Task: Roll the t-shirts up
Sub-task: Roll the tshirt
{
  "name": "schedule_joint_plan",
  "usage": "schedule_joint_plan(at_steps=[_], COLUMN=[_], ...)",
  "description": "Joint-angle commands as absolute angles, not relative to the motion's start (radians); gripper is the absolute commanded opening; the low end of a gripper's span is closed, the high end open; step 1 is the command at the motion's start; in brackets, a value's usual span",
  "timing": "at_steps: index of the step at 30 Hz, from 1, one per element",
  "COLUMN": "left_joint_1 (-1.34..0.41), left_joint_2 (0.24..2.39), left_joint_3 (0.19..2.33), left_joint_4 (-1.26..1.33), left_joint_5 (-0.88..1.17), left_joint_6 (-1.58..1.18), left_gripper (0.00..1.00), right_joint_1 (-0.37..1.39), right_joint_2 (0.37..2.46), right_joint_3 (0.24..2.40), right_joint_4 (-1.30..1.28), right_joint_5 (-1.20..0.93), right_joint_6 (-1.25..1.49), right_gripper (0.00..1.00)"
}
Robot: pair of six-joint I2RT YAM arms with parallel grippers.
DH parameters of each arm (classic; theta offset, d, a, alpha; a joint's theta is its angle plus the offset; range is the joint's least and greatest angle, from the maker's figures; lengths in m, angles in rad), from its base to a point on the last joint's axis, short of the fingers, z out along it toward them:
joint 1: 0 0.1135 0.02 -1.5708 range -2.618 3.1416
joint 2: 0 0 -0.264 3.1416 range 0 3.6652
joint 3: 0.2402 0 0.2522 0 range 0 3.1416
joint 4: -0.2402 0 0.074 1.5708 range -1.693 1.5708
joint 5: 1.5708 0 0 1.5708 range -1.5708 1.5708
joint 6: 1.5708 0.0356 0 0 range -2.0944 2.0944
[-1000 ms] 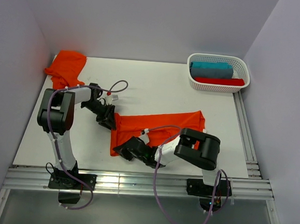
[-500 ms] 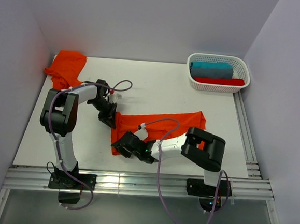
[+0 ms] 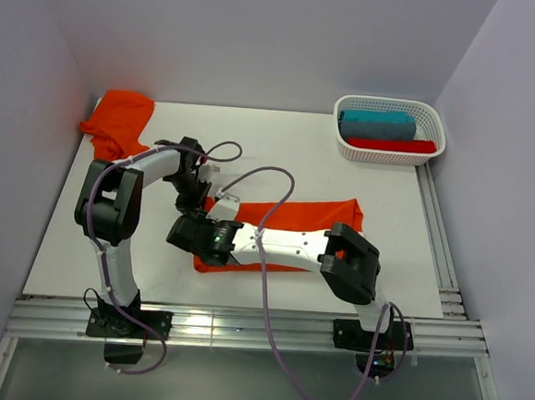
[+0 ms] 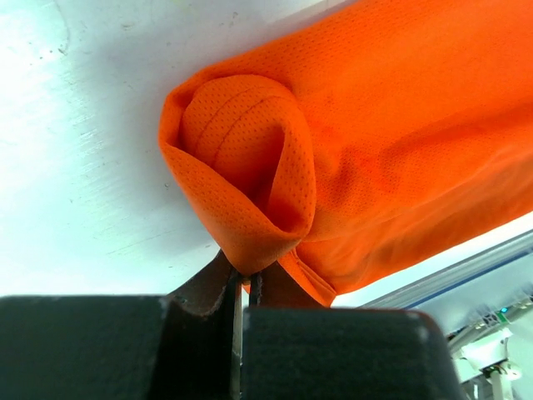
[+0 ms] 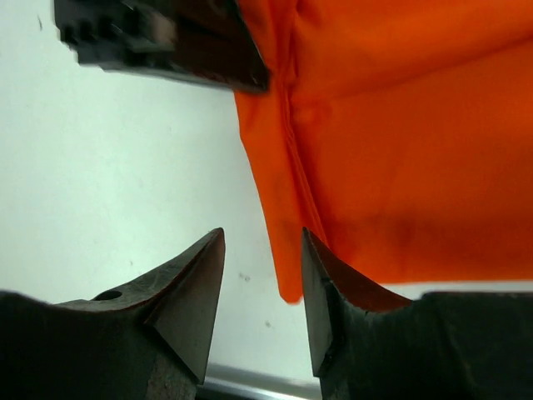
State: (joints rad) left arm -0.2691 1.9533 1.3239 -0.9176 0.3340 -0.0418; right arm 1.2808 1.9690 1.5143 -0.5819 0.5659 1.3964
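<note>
An orange t-shirt lies as a long folded band across the middle of the table, its left end curled into a loose roll. My left gripper is shut on a fold of that curled end, pinched at the fingertips. My right gripper hovers at the shirt's front left corner, open, with only that corner's tip between the fingers. In the right wrist view the left gripper shows at the top, beside the t-shirt. A second orange t-shirt lies crumpled at the back left corner.
At the back right stands a white basket holding a teal cloth and a red cloth. Metal rails run along the table's front and right edges. Walls close in the left, back and right sides.
The right arm rose at the shirt's front left corner and its jaws opened. The left gripper shut on the shirt's left end and shifted slightly back.
</note>
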Motion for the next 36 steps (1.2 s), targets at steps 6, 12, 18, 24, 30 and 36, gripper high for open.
schedule_joint_plan(at_steps=[6,12,18,24,30,36], left_joint_1=[-0.285,-0.291,-0.293,-0.295,-0.298,-0.299], left_joint_2=[1.928,1.928,1.934,1.937,1.942,1.947], left_joint_3=[1.341,1.338,1.338,1.333,1.33,1.33], left_joint_4=[-0.911,-0.908,-0.907,-0.9,-0.9,-0.896], left_joint_5=[0.255,0.253,0.25,0.25,0.249,0.25], left_joint_6=[-0.034,-0.034,-0.034,-0.032,-0.031,-0.029], left_gripper=[0.0,0.0,0.0,0.0,0.0,0.0], right_joint_1=[1.275,1.278,1.279,1.282,1.279,1.281], right_joint_2=[2.128,2.171,2.183,2.204,2.27,2.295], right_joint_3=[1.704,1.753,1.782,1.795,1.844,1.85], right_joint_4=[-0.651,-0.612,-0.618,-0.569,-0.592,-0.66], right_joint_5=[0.719,0.744,0.767,0.753,0.723,0.716], right_joint_6=[1.172,1.126,1.109,1.072,1.065,1.129], right_gripper=[0.42,0.38,0.36,0.36,0.36,0.35])
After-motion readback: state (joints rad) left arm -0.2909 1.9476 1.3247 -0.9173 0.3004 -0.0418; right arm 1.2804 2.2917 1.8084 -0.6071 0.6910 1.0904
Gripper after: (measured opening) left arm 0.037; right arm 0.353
